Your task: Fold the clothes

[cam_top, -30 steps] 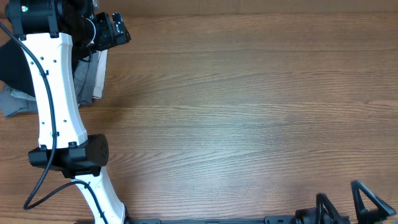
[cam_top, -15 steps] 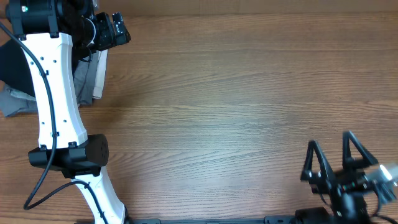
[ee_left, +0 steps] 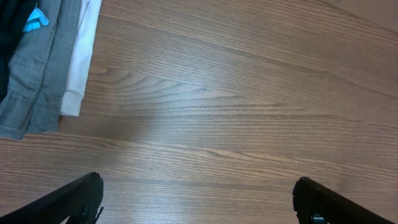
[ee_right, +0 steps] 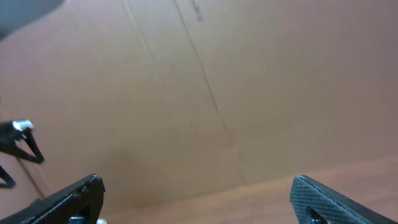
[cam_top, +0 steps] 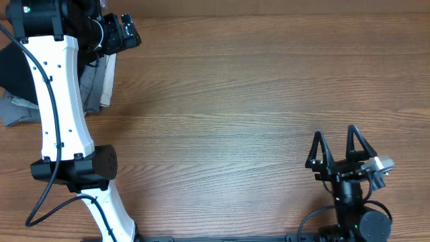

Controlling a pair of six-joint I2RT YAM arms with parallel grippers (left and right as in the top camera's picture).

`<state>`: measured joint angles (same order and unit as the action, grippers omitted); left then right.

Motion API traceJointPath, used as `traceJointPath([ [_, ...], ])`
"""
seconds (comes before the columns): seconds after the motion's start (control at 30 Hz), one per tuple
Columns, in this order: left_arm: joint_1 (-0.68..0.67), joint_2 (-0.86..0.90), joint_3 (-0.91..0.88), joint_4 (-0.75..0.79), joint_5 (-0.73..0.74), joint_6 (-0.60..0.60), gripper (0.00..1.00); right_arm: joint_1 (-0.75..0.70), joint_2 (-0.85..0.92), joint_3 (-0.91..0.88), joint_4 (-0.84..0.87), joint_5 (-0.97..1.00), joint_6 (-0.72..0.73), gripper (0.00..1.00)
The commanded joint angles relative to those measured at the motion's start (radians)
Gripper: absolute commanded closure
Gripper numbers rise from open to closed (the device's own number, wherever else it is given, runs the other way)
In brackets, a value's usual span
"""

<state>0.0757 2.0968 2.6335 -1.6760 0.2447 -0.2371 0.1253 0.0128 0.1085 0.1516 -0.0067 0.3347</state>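
A black cloth, seemingly the black shirt (cam_top: pixel 15 67), shows at the table's far left edge, mostly cut off and partly hidden behind my left arm. A sliver of it also shows in the left wrist view (ee_left: pixel 6 43). Neither collar nor logo is visible. My left gripper (cam_top: pixel 122 32) is at the far left corner; in the left wrist view (ee_left: pixel 199 202) it is open and empty over bare wood, to the right of the garments. My right gripper (cam_top: pixel 338 151) is open and empty at the near right. In the right wrist view (ee_right: pixel 199 199) it faces a brown wall.
Folded grey and beige garments (cam_top: pixel 99 82) lie beside my left arm. In the left wrist view they show as a grey and white stack (ee_left: pixel 53 59) with a light-blue bit (ee_left: pixel 35 18). More grey cloth (cam_top: pixel 17 111) lies at the left edge. The wooden table (cam_top: pixel 255 101) spans the view.
My right gripper has come down from the near right corner and moved left and inward over the table, still open. The left arm and the garments have not moved.
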Motion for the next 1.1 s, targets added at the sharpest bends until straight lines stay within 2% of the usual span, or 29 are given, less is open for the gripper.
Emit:
traceJointPath([
  [0.0,-0.004,0.009,0.004,0.002,-0.012,-0.013,0.0,0.003,-0.009,-0.059,0.038,0.013,-0.021,0.0],
  [0.3,-0.004,0.009,0.004,0.002,-0.012,-0.013,0.0,0.003,-0.009,-0.101,0.037,0.004,-0.108,0.0],
  [0.67,-0.004,0.009,0.004,0.001,-0.012,-0.013,0.0,0.003,-0.009,-0.101,-0.143,0.005,-0.275,0.0],
  [0.83,-0.004,0.009,0.004,0.002,-0.012,-0.013,0.0,0.003,-0.009,-0.101,-0.222,-0.056,-0.424,0.0],
  [1.07,-0.004,0.009,0.004,0.001,-0.012,-0.013,0.0,0.003,-0.009,-0.101,-0.232,-0.057,-0.5,0.0],
])
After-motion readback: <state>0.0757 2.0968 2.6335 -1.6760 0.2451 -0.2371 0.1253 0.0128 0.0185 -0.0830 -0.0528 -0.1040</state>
